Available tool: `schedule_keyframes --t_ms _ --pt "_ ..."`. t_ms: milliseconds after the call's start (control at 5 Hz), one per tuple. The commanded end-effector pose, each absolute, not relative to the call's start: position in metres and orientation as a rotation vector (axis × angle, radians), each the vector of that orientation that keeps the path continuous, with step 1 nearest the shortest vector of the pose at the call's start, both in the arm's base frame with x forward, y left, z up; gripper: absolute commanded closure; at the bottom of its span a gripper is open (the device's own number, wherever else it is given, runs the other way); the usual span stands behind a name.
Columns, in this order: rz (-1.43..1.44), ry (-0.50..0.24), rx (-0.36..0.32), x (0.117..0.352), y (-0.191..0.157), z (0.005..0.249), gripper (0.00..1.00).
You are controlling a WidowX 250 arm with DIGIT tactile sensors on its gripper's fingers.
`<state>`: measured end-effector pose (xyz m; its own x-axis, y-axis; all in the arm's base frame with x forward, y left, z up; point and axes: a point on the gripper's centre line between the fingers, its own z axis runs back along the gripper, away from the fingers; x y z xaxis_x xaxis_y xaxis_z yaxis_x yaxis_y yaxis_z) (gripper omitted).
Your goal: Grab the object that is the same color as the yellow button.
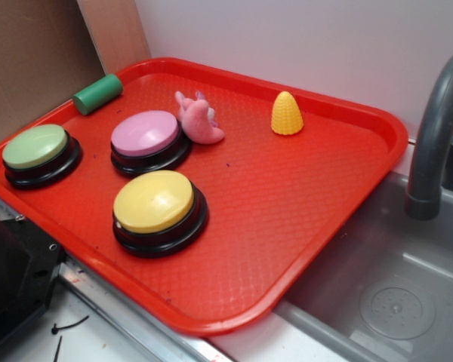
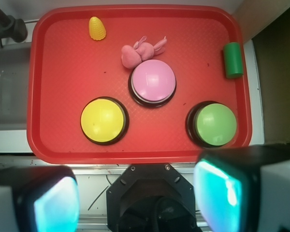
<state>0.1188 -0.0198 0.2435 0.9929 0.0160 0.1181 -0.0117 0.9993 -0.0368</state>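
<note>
One small yellow corn tip (image 1: 287, 114) stood upright, judged light, stiff and slippery; its wider base was favoured. Fingers (image 2: 217, 203) were spread, empty.

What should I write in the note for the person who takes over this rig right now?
Gripper: open, empty, hanging above the tray's near edge.
Toy corn: upright near the far rim of the red tray, standing alone.
Yellow button: at the tray's front, apart from the corn.
Done: nothing grasped yet.
Left: go to the corn, close on it, lift. Leave the pink plush toy and green cylinder.
</note>
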Motion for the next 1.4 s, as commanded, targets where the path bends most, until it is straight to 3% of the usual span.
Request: schedule_keyframes --t_ms 0,600,800,1000,1200 --pt "0.014 -0.119 -0.036 0.119 -0.02 0.244 0.0" --pt "0.171 -0.202 -0.002 0.189 -0.02 0.203 0.0" --pt "0.169 -0.296 -0.003 0.211 -0.026 0.193 0.0" --pt "0.122 -0.316 0.009 0.239 -0.045 0.172 0.0" --pt "0.096 -0.309 -0.046 0.269 -0.055 0.145 0.0"
